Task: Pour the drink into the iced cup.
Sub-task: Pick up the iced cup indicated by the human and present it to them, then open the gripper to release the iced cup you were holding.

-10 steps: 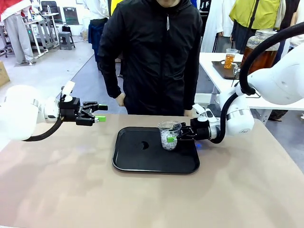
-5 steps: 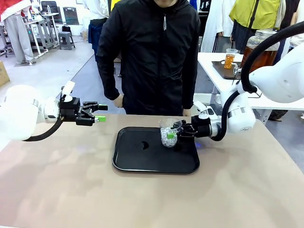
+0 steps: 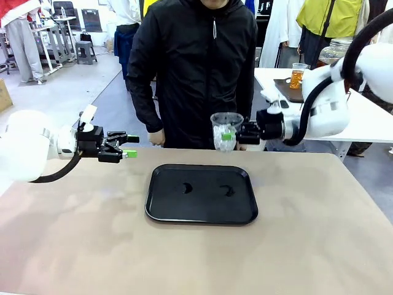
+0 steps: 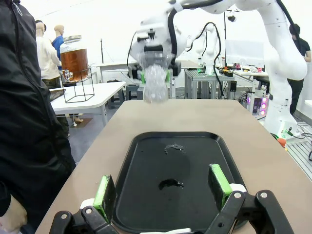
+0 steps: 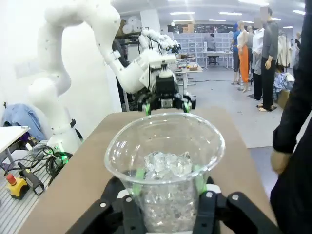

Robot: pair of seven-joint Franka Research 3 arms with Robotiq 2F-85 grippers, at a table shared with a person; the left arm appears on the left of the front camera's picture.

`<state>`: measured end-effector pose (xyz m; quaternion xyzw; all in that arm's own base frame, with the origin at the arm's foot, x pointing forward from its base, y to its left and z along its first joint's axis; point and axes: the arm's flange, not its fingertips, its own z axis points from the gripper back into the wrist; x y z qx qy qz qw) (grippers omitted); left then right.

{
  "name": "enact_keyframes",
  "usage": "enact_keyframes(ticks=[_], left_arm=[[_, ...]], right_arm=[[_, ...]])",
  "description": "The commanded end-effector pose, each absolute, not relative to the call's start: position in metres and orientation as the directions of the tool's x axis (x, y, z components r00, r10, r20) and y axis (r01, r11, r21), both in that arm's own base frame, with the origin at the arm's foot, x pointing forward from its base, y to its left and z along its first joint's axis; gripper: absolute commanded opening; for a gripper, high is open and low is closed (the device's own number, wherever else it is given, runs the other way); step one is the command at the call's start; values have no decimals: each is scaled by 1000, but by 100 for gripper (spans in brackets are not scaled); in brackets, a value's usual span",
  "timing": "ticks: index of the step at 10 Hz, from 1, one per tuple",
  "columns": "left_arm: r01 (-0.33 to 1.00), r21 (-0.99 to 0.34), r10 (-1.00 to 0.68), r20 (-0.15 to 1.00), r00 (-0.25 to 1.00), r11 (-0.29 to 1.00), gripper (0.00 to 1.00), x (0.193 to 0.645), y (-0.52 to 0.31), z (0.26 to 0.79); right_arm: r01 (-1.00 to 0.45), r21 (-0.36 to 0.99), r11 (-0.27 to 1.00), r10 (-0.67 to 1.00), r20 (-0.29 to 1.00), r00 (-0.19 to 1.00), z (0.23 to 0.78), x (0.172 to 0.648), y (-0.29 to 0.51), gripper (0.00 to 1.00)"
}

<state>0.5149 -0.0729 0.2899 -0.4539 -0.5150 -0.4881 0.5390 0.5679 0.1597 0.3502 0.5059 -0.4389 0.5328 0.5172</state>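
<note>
While the right gripper (image 3: 230,136) stays clamped on the iced cup (image 3: 226,130), holding it upright above the black tray's (image 3: 201,216) far edge, the drink (image 3: 338,74) sits in its dispenser jar on the white table behind-right. Left gripper (image 3: 130,146) hovers apart, jaws spread.

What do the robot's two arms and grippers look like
Both arms are glossy white with rounded joints. The left gripper and the right gripper are black linkage mechanisms with two fingers tipped in bright green pads. A thick black cable loops along the right arm, and another hangs under the left wrist.
</note>
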Motion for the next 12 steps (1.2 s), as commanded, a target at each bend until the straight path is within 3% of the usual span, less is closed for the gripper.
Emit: enact_keyframes(ticks=[1, 12], left_arm=[[993, 17, -64, 998, -9, 115, 100, 515, -74, 292], [993, 17, -64, 998, -9, 115, 100, 515, -74, 292]], right_arm=[[-993, 83, -85, 102, 992, 75, 380, 578, 164, 48], [-995, 55, -78, 103, 994, 47, 385, 575, 162, 48]])
